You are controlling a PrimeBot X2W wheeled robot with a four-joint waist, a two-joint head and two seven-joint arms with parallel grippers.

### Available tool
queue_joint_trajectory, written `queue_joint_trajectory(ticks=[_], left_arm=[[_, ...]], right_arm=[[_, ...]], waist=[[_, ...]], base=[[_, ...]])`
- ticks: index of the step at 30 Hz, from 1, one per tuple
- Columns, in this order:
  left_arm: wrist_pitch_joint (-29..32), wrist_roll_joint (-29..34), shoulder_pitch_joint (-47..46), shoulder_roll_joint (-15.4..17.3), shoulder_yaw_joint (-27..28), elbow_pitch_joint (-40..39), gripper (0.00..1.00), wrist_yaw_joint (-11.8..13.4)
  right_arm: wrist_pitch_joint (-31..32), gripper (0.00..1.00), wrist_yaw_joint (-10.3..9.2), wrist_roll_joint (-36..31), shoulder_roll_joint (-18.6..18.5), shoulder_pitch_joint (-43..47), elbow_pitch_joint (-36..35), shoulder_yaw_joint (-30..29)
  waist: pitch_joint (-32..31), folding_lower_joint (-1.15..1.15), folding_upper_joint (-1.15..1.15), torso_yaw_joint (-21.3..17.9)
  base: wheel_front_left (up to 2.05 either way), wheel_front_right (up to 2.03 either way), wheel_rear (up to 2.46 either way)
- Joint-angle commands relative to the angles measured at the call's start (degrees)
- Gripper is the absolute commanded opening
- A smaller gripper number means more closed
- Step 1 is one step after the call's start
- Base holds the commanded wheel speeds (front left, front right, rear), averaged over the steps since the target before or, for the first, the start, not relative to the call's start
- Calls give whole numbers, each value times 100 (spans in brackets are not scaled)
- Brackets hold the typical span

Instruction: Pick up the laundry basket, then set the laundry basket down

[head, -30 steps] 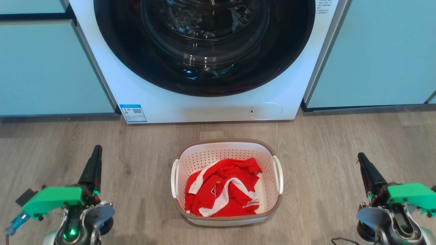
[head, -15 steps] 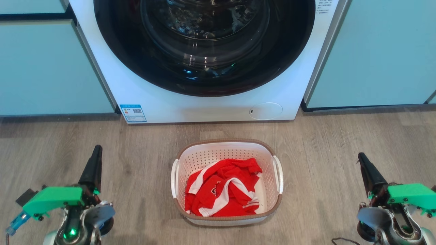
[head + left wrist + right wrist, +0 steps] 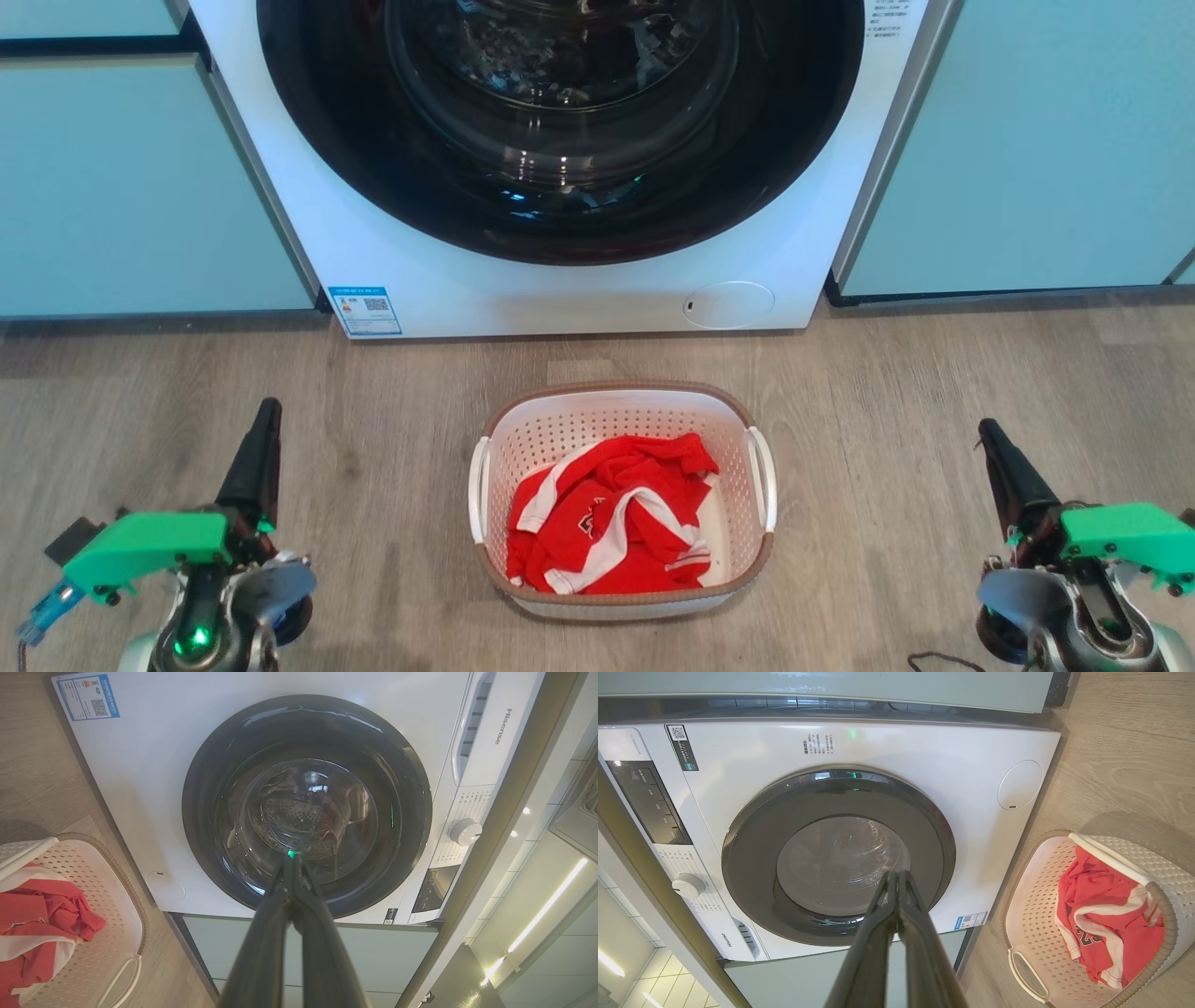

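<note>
The laundry basket (image 3: 738,439), white with perforated walls, a brown rim band and two white side handles, stands on the wooden floor in front of the washing machine. A red and white garment (image 3: 611,513) lies inside it. My left gripper (image 3: 268,411) hangs shut and empty well to the basket's left, fingers pointing toward the machine. My right gripper (image 3: 987,429) hangs shut and empty about as far to its right. The basket (image 3: 117,933) sits at the lower left of the left wrist view, beside the left gripper (image 3: 292,857). In the right wrist view the basket (image 3: 1036,933) sits lower right of the right gripper (image 3: 896,875).
A white front-loading washing machine (image 3: 560,289) with a dark round door stands just behind the basket. Pale green cabinet fronts (image 3: 121,187) flank it on both sides. Bare wooden floor (image 3: 392,420) lies between each gripper and the basket.
</note>
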Motion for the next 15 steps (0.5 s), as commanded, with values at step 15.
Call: queue_joint_trajectory(ticks=[15], left_arm=[[28, 50, -157, 27, 206, -166, 0, -38]], right_arm=[[33, 0, -9, -41, -2, -281, -177, 92]], waist=[[0, 0, 0, 0]], base=[[0, 0, 0]])
